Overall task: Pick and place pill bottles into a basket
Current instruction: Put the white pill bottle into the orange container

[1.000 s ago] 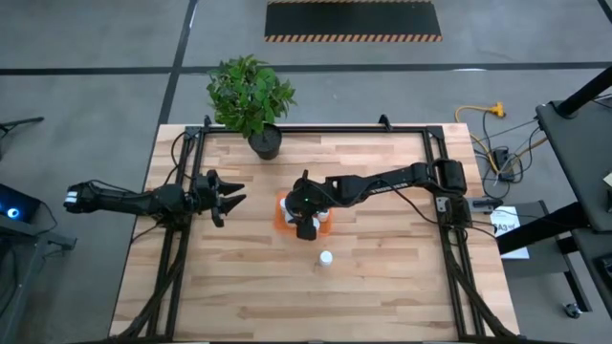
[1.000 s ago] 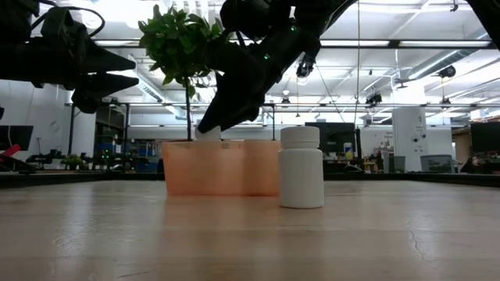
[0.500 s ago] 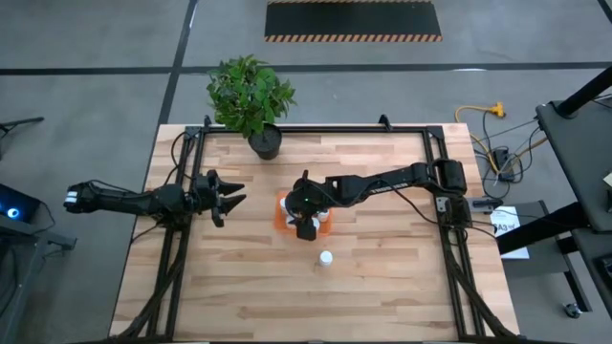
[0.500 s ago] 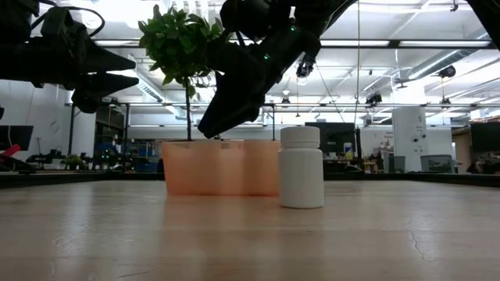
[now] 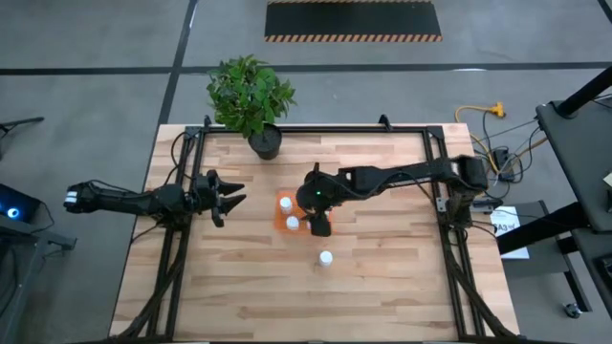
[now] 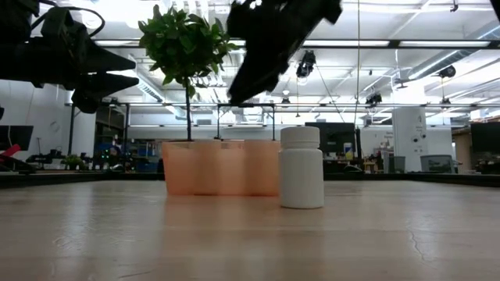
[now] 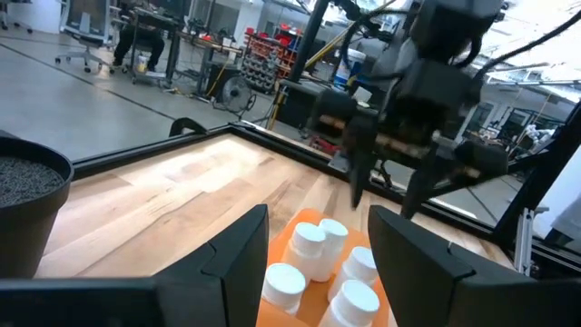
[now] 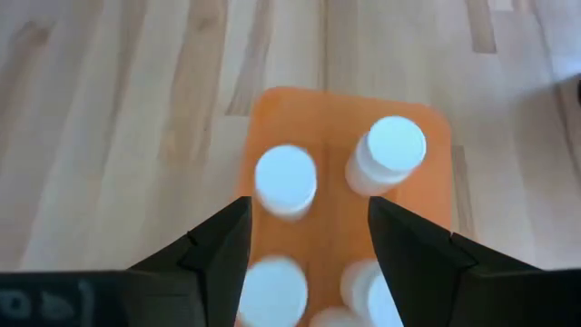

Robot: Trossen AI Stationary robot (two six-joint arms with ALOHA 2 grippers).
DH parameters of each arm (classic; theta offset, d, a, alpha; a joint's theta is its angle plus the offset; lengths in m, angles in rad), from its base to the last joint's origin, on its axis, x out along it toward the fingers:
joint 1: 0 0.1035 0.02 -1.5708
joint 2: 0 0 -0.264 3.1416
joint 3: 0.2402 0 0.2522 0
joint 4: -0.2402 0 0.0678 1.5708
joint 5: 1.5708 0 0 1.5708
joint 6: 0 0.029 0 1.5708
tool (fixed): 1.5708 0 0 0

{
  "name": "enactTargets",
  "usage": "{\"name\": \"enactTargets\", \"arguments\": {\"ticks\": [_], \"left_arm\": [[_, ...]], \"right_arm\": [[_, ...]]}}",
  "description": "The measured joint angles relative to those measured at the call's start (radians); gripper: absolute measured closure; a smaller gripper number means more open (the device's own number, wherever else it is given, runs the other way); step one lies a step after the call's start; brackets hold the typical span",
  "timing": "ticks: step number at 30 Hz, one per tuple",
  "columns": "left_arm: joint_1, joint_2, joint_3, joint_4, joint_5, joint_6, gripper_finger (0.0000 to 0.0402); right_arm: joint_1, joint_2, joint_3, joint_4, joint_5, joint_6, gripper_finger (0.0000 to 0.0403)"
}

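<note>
The orange basket (image 5: 283, 212) stands near the table's middle and holds several white pill bottles (image 8: 286, 179), standing upright. It also shows in the low view (image 6: 223, 166) and in the left wrist view (image 7: 300, 225). One more pill bottle (image 5: 326, 257) stands upright on the table, on the near side of the basket, and shows in the low view (image 6: 301, 168). My right gripper (image 5: 318, 224) hangs open and empty above the basket's right side (image 8: 309, 263). My left gripper (image 5: 232, 196) is open and empty, left of the basket and above the table (image 7: 318, 254).
A green plant in a black pot (image 5: 265, 143) stands at the table's far edge, behind the basket. A black frame (image 5: 316, 128) runs along the table's far, left and right sides. Bare wood lies on the near side of the single bottle.
My right gripper has gone up from the basket and a little toward the table's right edge. A white bottle seen at its fingertips just above the basket's rim a second ago no longer shows there. The basket and the single bottle have stayed in place.
</note>
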State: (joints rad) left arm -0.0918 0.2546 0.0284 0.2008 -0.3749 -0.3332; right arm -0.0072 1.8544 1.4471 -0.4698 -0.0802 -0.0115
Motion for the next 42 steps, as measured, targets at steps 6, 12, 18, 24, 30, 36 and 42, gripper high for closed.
{"name": "enactTargets", "arguments": {"ticks": [6,12,18,24,30,36,42], "left_arm": [[0.0,0.0,0.0,0.0,0.0,0.0,0.0228],[0.0,-0.001,0.0,0.0,0.0,0.0,0.0228],[0.0,-0.001,0.0,0.0,0.0,0.0,0.0228],[0.0,-0.001,0.0,0.0,0.0,0.0,0.0228],[0.0,-0.001,0.0,0.0,0.0,0.0,0.0228],[0.0,0.0,0.0,0.0,0.0,0.0,0.0228],[0.0,-0.001,0.0,0.0,0.0,0.0,0.0228]], "right_arm": [[0.04,-0.071,-0.011,-0.151,-0.077,-0.01,0.0193],[0.125,-0.074,-0.012,-0.26,-0.078,0.0,0.0193],[0.215,-0.061,-0.034,-0.233,-0.065,0.009,0.0193],[0.272,-0.058,-0.072,-0.218,-0.023,0.004,0.0193],[0.287,-0.058,-0.096,-0.168,-0.021,0.004,0.0193],[0.286,-0.057,-0.128,-0.139,-0.022,-0.001,0.0176],[0.286,-0.057,-0.136,-0.114,-0.024,-0.007,0.0121]]}}
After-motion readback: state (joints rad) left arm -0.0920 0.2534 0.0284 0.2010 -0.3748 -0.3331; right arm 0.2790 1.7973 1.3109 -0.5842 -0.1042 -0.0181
